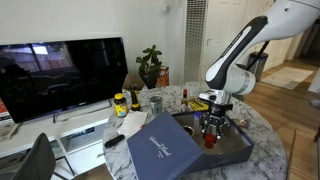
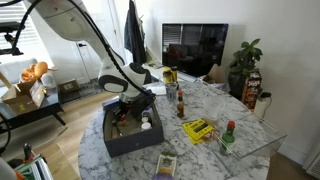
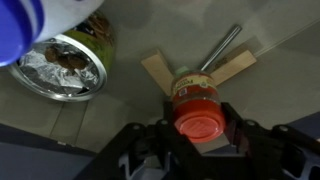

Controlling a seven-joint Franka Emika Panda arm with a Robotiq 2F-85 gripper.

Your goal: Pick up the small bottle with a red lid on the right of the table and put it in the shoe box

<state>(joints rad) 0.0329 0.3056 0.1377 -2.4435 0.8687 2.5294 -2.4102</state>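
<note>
We see the arm (image 1: pixel 235 55) reaching down from the upper right, its gripper (image 1: pixel 212 128) low inside the shoe box (image 1: pixel 235 148) — the small bottle with a red lid (image 1: pixel 210 141) is a red dot right at the fingertips, too small to judge the grip. The box lid (image 1: pixel 160 148) with white script leans at the box's side on the table (image 1: pixel 262 125). Behind — a yellow-capped jar (image 1: pixel 120 103), a slim red-topped bottle (image 1: pixel 184 95), a potted plant (image 1: pixel 150 65), a dark TV (image 1: pixel 60 75).
</note>
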